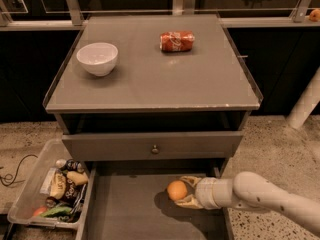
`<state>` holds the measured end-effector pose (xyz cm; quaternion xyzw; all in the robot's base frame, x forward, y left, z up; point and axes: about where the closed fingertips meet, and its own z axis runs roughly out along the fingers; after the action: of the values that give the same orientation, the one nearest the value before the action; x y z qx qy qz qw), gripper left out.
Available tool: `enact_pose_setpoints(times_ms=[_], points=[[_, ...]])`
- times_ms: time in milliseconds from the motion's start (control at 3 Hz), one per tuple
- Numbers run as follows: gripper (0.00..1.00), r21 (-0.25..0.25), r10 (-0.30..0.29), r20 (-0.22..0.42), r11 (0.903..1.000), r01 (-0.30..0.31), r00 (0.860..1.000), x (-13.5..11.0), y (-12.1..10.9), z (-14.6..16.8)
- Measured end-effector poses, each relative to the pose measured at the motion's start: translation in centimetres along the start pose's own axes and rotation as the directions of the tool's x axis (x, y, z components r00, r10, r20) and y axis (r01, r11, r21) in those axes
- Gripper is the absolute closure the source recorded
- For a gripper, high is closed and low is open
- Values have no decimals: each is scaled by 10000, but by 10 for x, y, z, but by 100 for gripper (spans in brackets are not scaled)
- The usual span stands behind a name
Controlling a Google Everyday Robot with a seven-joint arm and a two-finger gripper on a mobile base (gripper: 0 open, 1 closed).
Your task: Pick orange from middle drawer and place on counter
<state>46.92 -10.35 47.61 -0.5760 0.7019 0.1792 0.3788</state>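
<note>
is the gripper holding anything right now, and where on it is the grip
The gripper holds the orange, one finger on each of two opposite sides of the fruit, down inside the middle drawer.

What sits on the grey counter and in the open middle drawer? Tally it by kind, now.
Round white bowl: 1, on grey counter
Crushed red soda can: 1, on counter
Round orange fruit: 1, in middle drawer, at the gripper
Total: 3
</note>
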Motion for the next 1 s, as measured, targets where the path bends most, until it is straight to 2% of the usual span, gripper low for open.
enact_pose_setpoints(times_ms=[333,667,1000], points=[[100,594,-204,-140,9980,212,9997,-21,-3,-57],[100,1244,-597,-588,9900,667,9965,-59,-9,-126],[100,1851,-1027,-1101,9751,1219,9886,-106,-27,-194]])
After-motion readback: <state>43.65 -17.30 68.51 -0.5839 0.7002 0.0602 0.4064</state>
